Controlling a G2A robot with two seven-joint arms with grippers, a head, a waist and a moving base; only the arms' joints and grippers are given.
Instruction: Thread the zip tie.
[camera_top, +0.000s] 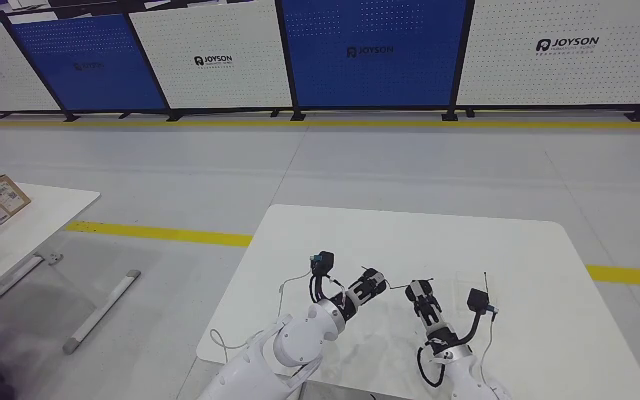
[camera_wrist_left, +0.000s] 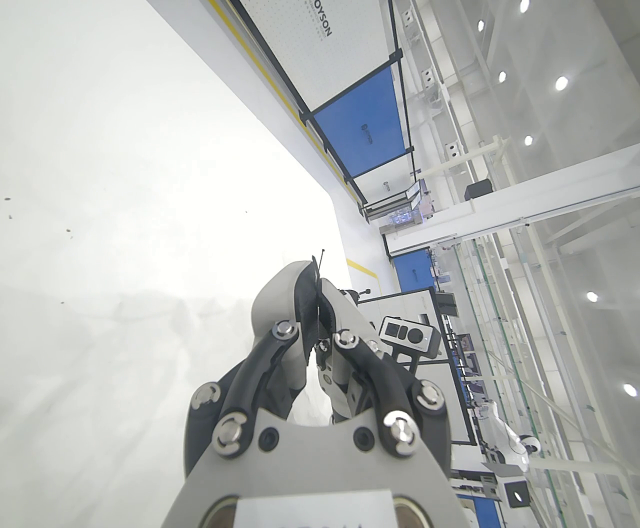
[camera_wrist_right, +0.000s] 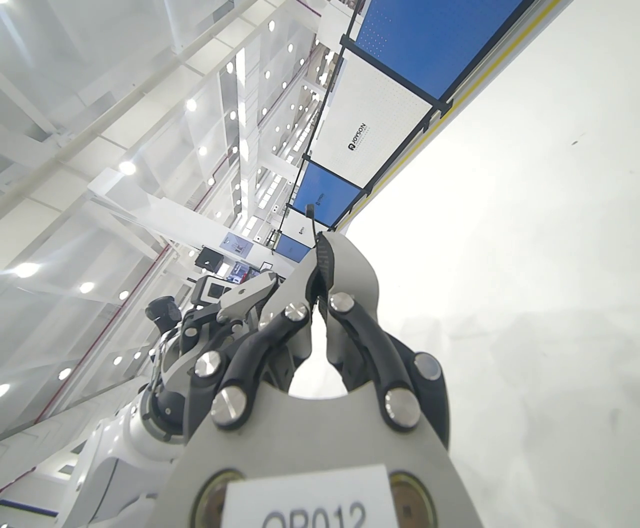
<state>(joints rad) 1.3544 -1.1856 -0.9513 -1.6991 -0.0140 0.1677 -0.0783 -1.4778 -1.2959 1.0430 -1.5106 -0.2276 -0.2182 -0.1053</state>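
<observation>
The zip tie (camera_top: 398, 288) is a thin black strip spanning the short gap between my two grippers, low over the white table (camera_top: 480, 250). My left gripper (camera_top: 372, 283) (camera_wrist_left: 317, 274) is shut on one end of it, and the thin pointed tip (camera_wrist_left: 323, 254) pokes out past the fingertips. My right gripper (camera_top: 420, 293) (camera_wrist_right: 322, 245) is shut on the other end, where the small square head (camera_wrist_right: 310, 208) sticks out beyond the pads. The grippers face each other, a few centimetres apart, over the middle of the table.
Bare white tabletop stretches beyond and to both sides of the grippers. A second white table (camera_top: 40, 215) stands off to the left across the floor. Blue and white panel walls (camera_top: 370, 55) close off the back of the room.
</observation>
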